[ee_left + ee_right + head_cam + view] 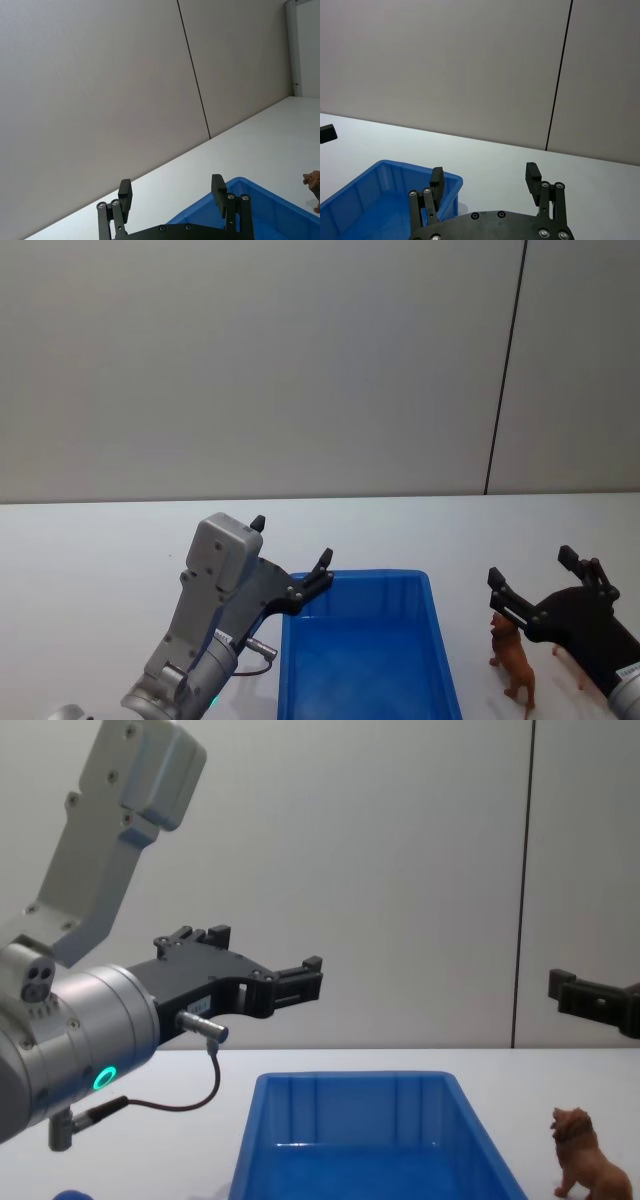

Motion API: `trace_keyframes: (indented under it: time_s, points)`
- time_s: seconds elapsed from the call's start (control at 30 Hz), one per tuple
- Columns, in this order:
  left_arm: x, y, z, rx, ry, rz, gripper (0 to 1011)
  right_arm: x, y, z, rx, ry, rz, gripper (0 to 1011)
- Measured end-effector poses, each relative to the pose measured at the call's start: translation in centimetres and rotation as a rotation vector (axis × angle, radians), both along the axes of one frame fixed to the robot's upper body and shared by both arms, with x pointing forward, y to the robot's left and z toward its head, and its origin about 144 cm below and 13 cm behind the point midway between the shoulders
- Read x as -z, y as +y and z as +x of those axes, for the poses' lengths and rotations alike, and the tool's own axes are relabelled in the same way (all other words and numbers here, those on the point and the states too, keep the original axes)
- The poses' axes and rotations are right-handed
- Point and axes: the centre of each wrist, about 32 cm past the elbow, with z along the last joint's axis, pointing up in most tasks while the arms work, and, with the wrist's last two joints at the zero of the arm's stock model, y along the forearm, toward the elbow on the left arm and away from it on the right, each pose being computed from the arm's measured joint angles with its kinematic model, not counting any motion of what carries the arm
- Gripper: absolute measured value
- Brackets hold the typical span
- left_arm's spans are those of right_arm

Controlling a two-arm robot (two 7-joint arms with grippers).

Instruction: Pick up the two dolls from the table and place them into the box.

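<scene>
Grippers: left gripper (pixel 171 192) and right gripper (pixel 484 176) both spread wide, holding nothing.
Left position: hovering by the upper-left corner of the box (pixel 375 575), lower centre-left of the head view.
Right position: lower right, raised above the lion doll (pixel 512 655), not touching.
Lion doll: upright on the table (pixel 100 540), just right of the box.
</scene>
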Motion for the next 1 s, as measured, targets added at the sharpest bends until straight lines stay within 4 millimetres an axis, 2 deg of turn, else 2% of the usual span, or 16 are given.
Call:
trace_keyframes:
  time_s: [1.0]
  points:
    - [0.0, 0.0, 0.0, 0.0, 0.0, 0.0, 1002, 0.0, 0.0, 0.0, 0.0, 0.0, 0.0, 1001]
